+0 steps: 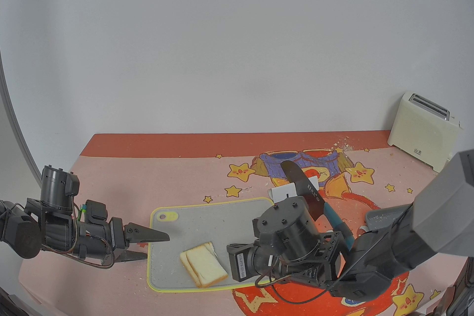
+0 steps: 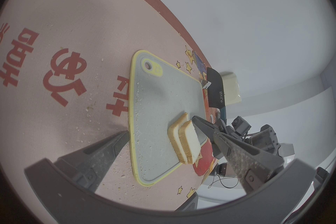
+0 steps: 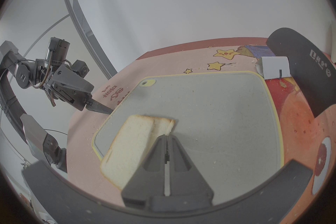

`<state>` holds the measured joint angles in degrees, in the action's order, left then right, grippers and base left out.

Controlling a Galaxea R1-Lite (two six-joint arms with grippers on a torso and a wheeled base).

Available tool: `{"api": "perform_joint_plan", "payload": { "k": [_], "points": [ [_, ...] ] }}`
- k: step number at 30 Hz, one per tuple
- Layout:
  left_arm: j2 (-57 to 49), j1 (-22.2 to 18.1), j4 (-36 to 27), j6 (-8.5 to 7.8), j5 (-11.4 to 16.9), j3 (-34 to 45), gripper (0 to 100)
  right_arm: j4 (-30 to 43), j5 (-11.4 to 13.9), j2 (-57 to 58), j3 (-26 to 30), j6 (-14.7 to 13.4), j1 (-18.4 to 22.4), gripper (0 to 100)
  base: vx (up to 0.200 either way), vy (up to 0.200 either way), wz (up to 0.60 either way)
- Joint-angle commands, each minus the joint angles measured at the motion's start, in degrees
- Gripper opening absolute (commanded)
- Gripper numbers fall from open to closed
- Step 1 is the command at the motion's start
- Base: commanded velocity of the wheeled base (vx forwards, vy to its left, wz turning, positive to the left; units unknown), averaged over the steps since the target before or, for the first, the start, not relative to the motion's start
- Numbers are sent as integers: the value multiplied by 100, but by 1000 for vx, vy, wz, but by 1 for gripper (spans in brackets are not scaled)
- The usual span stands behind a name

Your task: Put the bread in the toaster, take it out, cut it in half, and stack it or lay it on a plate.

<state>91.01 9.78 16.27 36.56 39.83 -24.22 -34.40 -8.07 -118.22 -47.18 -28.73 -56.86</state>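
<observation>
Lying on the near part of the cutting board (image 1: 222, 225), two bread halves (image 1: 205, 263) overlap, one resting partly on the other. Each is a soft rectangular slab with a pale cream face and a thin tan crust along its edges. The board is a matte grey sheet with rounded corners, a yellow rim and a hanging hole in one corner, and fine crumbs are scattered over it. It sits on a pink cartoon-printed mat (image 1: 148, 174). A knife (image 1: 307, 191) with a broad dark blade and teal handle lies on the mat, right of the board, and a smooth cream toaster (image 1: 424, 132) stands at the far right. The right gripper (image 3: 167, 138) is clenched, fingers pressed together and holding nothing, its tip at one half's corner. The left gripper (image 1: 157, 246) is spread wide and empty at the board's left rim
</observation>
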Motion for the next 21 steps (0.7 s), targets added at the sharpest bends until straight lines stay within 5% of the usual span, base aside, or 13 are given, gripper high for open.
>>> {"api": "perform_joint_plan", "payload": {
  "k": [1,21],
  "points": [
    [4,-2,-37,9,16,23,100,355,-2,572,288,-36,61,0,0,0,0],
    [22,182,-19,-17,-10,128,100,382,25,432,446,-159,-502,0,0,0,0]
  ]
}}
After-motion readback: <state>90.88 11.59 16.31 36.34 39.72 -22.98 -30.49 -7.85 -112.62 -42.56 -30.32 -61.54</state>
